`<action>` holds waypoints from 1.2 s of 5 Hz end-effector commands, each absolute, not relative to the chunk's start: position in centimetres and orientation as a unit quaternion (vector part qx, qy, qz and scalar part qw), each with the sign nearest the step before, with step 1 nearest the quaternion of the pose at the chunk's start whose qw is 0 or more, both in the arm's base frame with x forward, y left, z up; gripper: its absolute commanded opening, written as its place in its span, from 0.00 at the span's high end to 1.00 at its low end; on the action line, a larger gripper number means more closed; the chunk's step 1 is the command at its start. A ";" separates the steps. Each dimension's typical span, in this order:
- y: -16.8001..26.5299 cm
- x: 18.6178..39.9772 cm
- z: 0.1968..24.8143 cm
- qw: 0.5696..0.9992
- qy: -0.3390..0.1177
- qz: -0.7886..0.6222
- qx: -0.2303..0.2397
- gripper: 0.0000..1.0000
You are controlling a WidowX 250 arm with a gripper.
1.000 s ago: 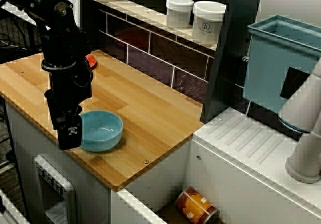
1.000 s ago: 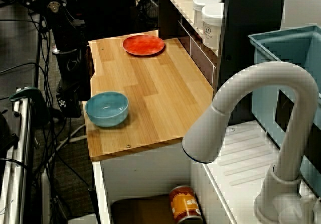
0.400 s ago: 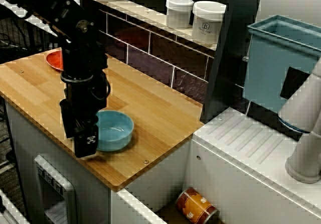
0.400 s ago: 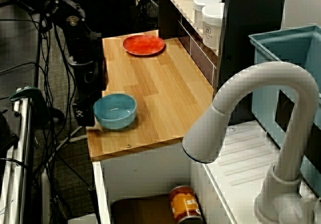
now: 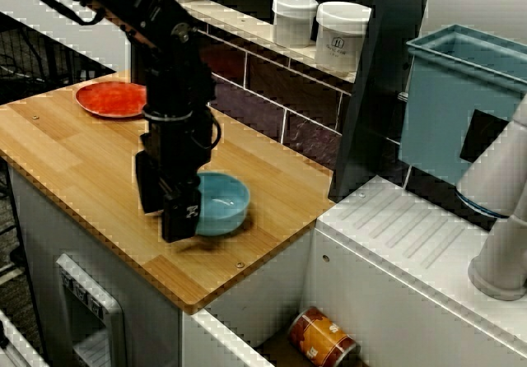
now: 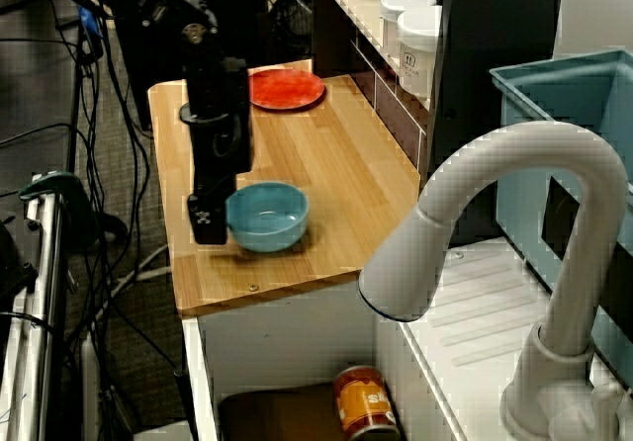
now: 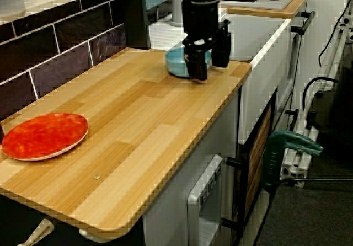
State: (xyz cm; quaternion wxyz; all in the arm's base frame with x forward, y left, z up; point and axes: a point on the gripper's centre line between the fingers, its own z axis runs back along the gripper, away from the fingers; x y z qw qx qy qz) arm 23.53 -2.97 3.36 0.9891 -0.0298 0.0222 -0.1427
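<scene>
Since a second ago the hand (image 5: 179, 216) and blue bowl (image 5: 224, 202) have travelled right along the table (image 5: 74, 157). Its open jaws push the bowl along, close to the table's right edge; that thin hold could slip, tipping it off.

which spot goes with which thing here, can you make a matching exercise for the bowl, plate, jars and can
Things:
1. blue bowl
2. red plate
3. white jars
4. orange can

Places:
a. up on the ledge
b. lying low in the recess beside the counter
c. on the counter, right at the pincer
d. on the counter, away from the pincer

Pairs: 1-c, 2-d, 3-a, 4-b
</scene>
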 end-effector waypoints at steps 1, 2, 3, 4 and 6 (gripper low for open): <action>-1.7 26.2 5.4 0.992 0.007 -0.121 -0.043 0.00; -1.6 26.6 5.5 0.992 0.001 -0.116 -0.043 0.00; -1.5 27.1 5.4 0.993 -0.002 -0.107 -0.043 0.00; -1.2 27.5 5.7 0.994 -0.004 -0.100 -0.048 0.00; -0.4 28.5 7.7 0.994 -0.013 -0.092 -0.064 0.00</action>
